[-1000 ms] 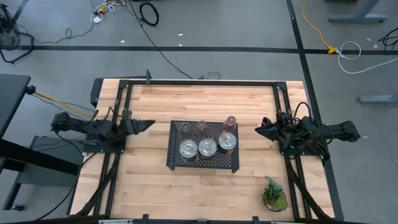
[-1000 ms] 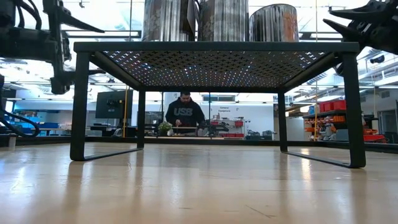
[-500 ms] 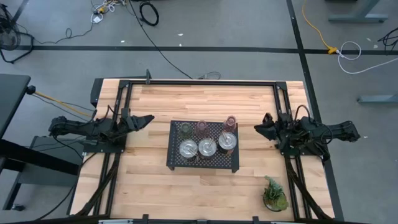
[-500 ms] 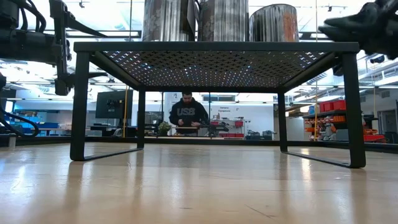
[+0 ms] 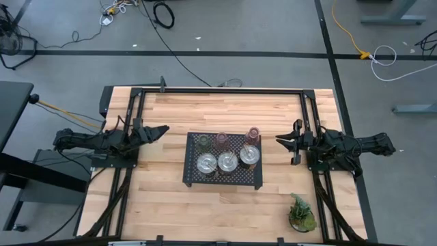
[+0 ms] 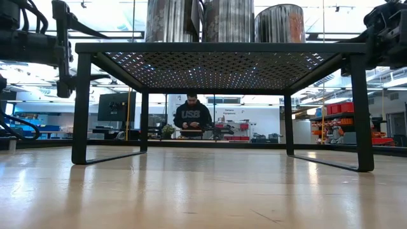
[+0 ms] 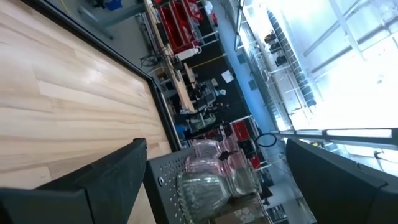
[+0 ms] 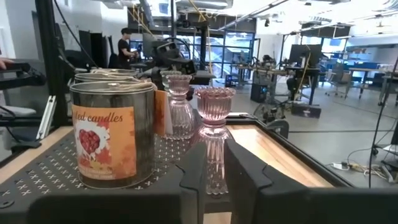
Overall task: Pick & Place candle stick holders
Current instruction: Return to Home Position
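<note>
A black perforated tray (image 5: 189, 176) stands mid-table. On it are three shiny silver tins (image 5: 227, 162) in the near row and three narrow glass cups (image 5: 222, 139) in the far row. In the right wrist view the nearest tin (image 8: 112, 134) bears an orange label and a pink ribbed cup (image 8: 214, 124) stands beside it. My left gripper (image 5: 164, 130) is open and empty, left of the tray; its wrist view (image 7: 216, 149) looks at the cups. My right gripper (image 5: 278, 140) is open by a narrow gap, empty, right of the tray, and pointing at the pink cup (image 8: 216, 177).
A small green potted plant (image 5: 301, 213) stands at the table's near right corner. A black frame rail (image 5: 218, 91) runs along the table's edges. The tray stands on thin legs (image 6: 81, 108) with open space beneath. A person (image 6: 191, 117) stands in the room far behind.
My right gripper has rolled about its own axis and gone a little toward the tray. My left gripper has shifted slightly toward the table's far edge. The tray and the holders have kept still.
</note>
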